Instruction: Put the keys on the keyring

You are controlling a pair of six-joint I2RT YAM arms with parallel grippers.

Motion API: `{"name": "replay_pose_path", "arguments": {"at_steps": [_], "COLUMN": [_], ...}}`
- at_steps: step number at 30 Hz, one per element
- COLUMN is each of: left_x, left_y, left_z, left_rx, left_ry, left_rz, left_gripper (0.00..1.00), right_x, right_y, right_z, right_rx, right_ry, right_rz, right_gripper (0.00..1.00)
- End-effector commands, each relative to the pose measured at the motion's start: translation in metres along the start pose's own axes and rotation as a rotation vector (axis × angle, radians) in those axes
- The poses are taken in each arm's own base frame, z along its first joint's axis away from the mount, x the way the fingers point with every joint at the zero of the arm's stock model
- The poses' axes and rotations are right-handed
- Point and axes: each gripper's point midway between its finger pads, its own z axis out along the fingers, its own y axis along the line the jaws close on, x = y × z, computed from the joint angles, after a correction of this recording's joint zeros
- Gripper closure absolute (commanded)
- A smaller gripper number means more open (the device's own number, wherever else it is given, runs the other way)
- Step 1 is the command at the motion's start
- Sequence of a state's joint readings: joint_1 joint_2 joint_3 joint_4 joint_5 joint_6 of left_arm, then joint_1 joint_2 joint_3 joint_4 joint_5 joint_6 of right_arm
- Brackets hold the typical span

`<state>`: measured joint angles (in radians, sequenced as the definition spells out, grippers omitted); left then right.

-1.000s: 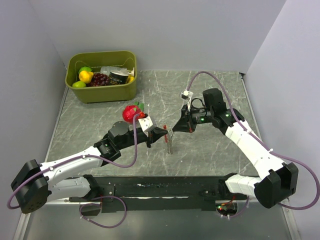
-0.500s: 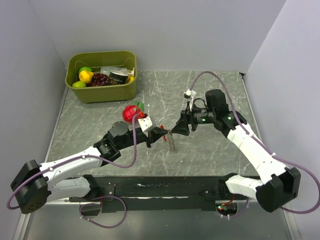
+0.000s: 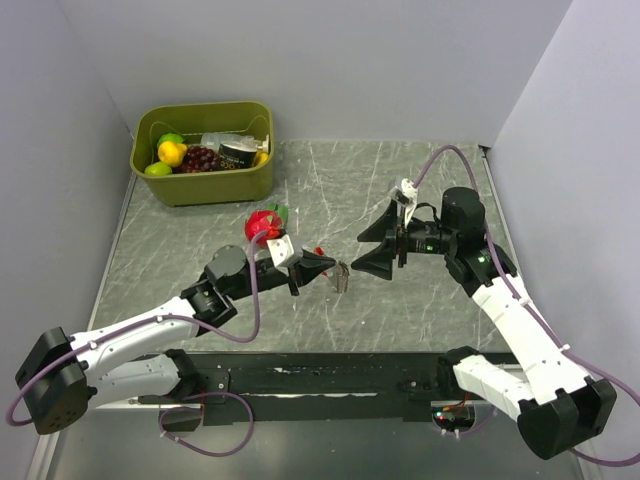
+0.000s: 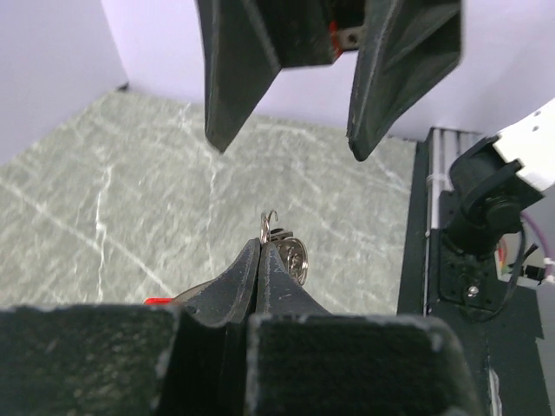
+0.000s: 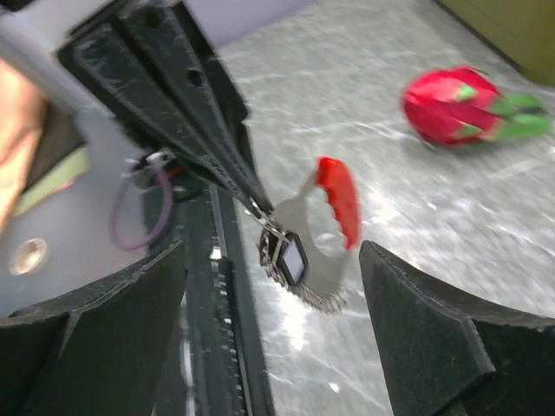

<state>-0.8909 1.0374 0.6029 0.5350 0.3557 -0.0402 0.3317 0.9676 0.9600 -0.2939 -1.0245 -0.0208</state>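
My left gripper (image 3: 326, 268) is shut on the keyring's silvery loop (image 4: 270, 224), which pokes out past its tips. The curved red fob (image 5: 340, 199) arcs up beside that gripper, high above the table. The keys (image 5: 293, 260), one with a black head and one toothed and silvery, hang from the loop just below the tips and also show as keys (image 3: 342, 279) from above. My right gripper (image 3: 368, 250) stands open, facing the keys from the right, a short gap away and holding nothing. In the left wrist view its two fingers (image 4: 234, 69) hang apart above the loop.
A red dragon fruit toy (image 3: 264, 226) with green leaves lies just behind my left gripper. An olive bin (image 3: 204, 182) with fruit and jars stands at the back left. The black base rail (image 3: 320, 380) runs along the near edge.
My right gripper has opened, let go of the keys and moved up. The keys now hang from the loop in my left gripper, which has shifted slightly.
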Motion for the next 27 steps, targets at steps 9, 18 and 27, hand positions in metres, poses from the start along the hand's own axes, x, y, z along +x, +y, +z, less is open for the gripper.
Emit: {"name": "replay_pose_path", "arguments": {"at_steps": [9,18,27], "left_x": [-0.060,-0.067,-0.073], "left_y": [-0.039,-0.040,-0.039], "left_z": [-0.007,-0.003,-0.001], "left_rx": [0.207,0.216,0.218], "left_ry": [-0.204,-0.215,-0.229], "left_rz": [0.068,0.065,0.060], "left_gripper": [0.99,0.99,0.99], "right_x": [-0.027,-0.020,-0.006], "right_y": [0.037,0.047,0.041], "right_z": [0.000,0.011,0.021], "right_rx": [-0.261,-0.314,-0.296], "right_ry": [-0.100,-0.066,-0.027], "right_rz": [-0.033,-0.007,0.047], "right_gripper": [0.28,0.46,0.53]}}
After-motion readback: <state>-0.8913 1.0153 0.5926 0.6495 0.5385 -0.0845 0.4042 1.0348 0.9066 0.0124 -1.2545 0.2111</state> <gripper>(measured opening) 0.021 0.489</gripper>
